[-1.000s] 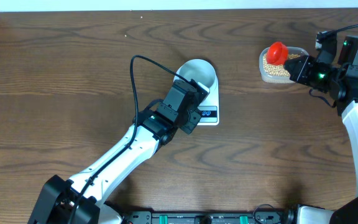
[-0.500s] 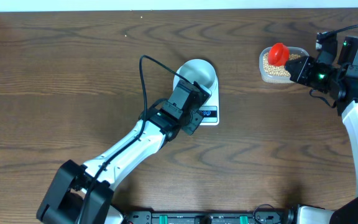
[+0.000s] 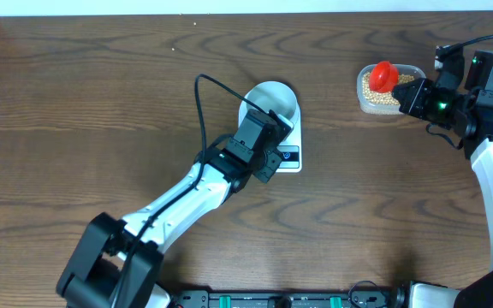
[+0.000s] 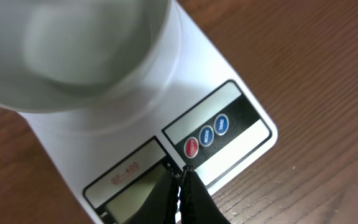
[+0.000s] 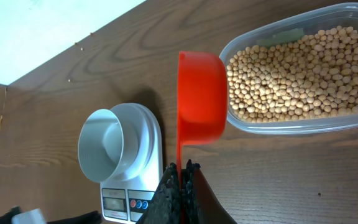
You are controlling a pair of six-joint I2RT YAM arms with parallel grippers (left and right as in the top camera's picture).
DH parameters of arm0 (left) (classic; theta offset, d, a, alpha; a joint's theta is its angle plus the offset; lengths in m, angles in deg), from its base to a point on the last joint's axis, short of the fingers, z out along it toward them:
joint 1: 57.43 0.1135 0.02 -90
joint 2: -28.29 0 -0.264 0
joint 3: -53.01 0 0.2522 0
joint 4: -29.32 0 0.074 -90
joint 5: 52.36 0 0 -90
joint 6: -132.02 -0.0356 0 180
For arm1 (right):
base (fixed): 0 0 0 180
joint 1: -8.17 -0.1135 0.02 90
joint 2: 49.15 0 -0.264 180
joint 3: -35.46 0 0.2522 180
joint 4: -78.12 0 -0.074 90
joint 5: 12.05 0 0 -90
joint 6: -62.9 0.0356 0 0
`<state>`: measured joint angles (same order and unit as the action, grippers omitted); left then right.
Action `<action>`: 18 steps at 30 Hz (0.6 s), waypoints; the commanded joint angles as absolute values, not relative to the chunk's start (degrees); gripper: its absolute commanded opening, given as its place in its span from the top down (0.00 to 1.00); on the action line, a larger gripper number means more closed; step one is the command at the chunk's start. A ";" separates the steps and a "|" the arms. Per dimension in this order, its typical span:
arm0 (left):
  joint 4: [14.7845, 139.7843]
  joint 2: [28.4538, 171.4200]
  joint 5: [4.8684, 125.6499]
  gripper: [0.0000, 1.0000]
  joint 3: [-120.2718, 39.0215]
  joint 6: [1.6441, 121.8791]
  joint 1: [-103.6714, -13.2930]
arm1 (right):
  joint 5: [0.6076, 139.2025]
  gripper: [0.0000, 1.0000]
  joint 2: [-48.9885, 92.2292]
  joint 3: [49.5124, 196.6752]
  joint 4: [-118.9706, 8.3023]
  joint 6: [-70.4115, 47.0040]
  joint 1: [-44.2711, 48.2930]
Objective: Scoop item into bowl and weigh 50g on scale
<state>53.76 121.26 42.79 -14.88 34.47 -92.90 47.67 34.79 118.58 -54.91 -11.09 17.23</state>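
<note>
My empty, clenched left gripper (image 4: 184, 179) hung over the flat white scale (image 4: 98, 140), near its buttons (image 4: 206, 135); it might press the wrong one.

clr plastic tub (image 5: 303, 126), red scoop (image 5: 201, 99), wood tbl (image 3: 101, 103)

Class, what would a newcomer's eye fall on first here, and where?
The red scoop stands out, held by the right end effector at the edge of a clear tub of beans, top right in the overhead view. Mid-table, an empty pale bowl sits on a white scale, the shut left end effector by its display.
</note>
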 commanded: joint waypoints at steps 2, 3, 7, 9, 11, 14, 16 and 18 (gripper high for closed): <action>53.41 123.84 43.21 0.93 -14.94 34.12 -92.87 | 47.64 0.99 34.33 119.67 -54.93 -11.97 16.71; 53.17 124.21 43.21 0.92 -14.94 34.10 -92.87 | 47.64 0.99 34.33 119.67 -54.91 -11.99 16.71; 51.90 125.21 43.21 0.92 -14.94 34.12 -92.87 | 48.08 0.99 34.33 119.67 -54.91 -11.99 16.71; 51.07 125.56 43.31 0.92 -14.94 34.15 -92.90 | 48.45 0.99 34.33 119.65 -54.91 -11.99 16.71; 50.04 126.09 44.15 0.93 -14.94 34.12 -92.87 | 49.17 0.99 34.33 119.67 -54.91 -11.99 16.71; 48.88 126.88 44.71 0.92 -14.94 34.15 -92.98 | 50.14 0.99 34.33 119.65 -54.91 -11.99 16.71; 48.49 127.23 44.71 0.92 -14.94 34.15 -92.98 | 50.46 0.99 34.33 119.67 -54.91 -11.97 16.71; 48.42 127.33 44.71 0.92 -14.94 34.15 -92.98 | 50.53 0.99 34.33 119.65 -54.93 -11.97 16.71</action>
<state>48.64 126.37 43.95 -14.88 34.50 -92.90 49.61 34.79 118.58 -54.91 -11.07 17.23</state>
